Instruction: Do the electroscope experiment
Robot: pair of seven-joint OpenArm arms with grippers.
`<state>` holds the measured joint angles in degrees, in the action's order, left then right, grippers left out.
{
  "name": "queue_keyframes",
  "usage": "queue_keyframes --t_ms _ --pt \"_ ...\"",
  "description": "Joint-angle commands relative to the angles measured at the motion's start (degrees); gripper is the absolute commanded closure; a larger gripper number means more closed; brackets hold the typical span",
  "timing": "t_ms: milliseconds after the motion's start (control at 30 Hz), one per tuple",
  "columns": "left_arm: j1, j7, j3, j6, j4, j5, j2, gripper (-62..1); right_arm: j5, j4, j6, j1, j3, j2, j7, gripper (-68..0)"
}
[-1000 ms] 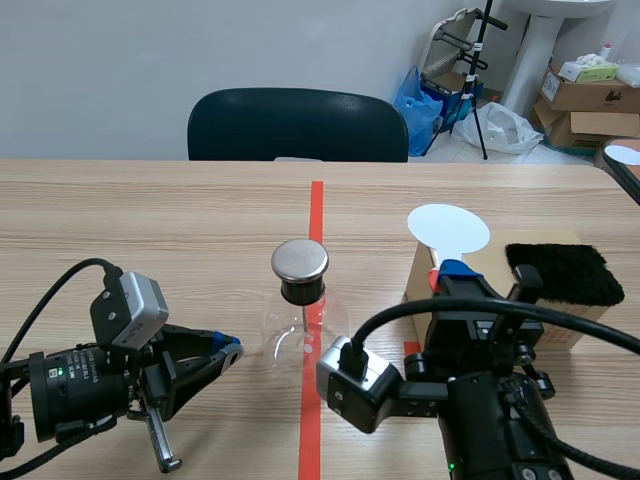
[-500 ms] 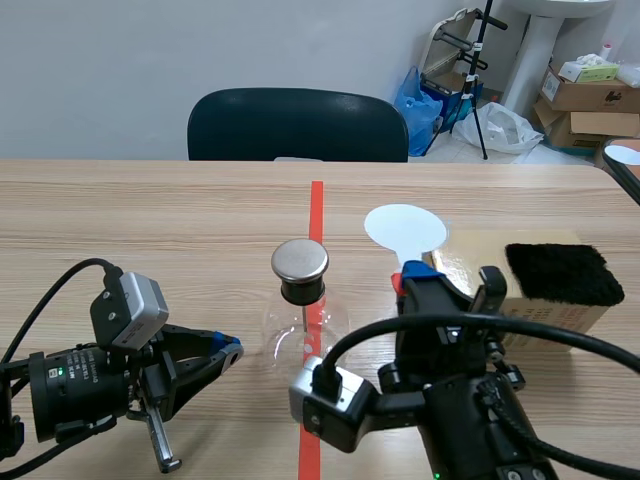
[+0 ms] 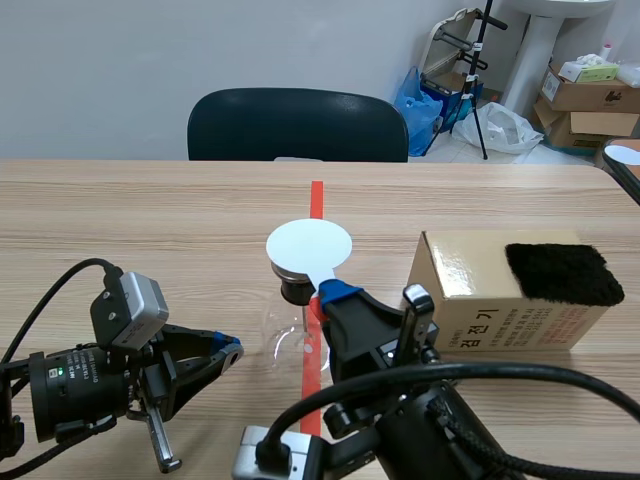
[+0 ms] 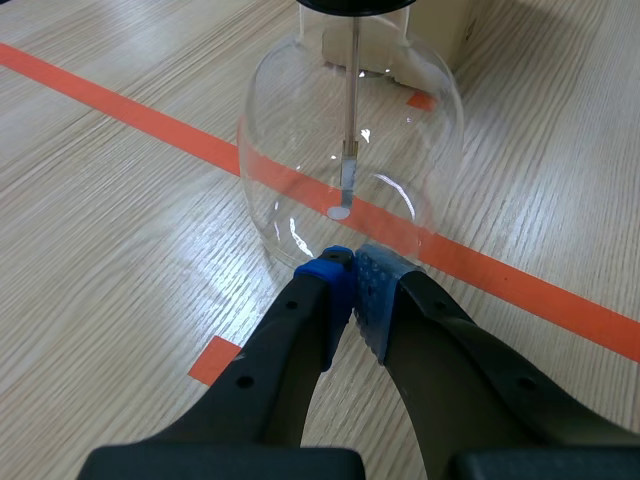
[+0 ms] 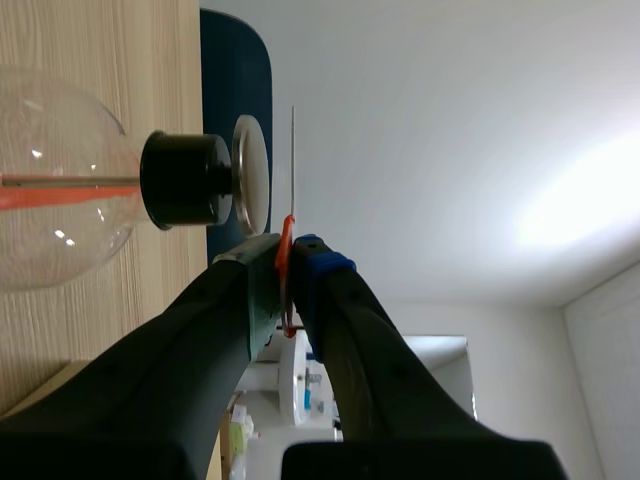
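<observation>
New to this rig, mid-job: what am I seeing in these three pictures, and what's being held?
Two black robot arms, each ending in a two-fingered pincer. The wide picture looks out from between them across a wooden table; the other two come from wrist cameras. On the table stand a glass flask with a metal cap and a cardboard box topped by a black fuzzy pad. The left pincer is shut on nothing, its tips near the flask's base. The right pincer grips a white disc, holding it just over the cap, a small gap between.
</observation>
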<state>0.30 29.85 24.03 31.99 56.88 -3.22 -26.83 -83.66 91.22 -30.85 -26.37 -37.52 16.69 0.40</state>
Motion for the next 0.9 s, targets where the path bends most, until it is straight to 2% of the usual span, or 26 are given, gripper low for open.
queue_keyframes --t_ms 0,200,867 --pt "-0.3 0.8 -0.2 0.3 1.1 0.6 0.3 -2.9 0.0 0.2 -0.7 0.7 0.3 0.3 0.6 -0.8" --pt "-0.3 0.8 -0.2 0.3 1.1 0.6 0.3 -2.9 0.0 0.2 -0.7 0.7 0.3 0.3 2.4 -0.9" --pt "-0.3 0.8 -0.2 0.3 1.1 0.6 0.3 -2.9 0.0 0.2 -0.7 0.7 0.3 0.3 2.3 -0.8"
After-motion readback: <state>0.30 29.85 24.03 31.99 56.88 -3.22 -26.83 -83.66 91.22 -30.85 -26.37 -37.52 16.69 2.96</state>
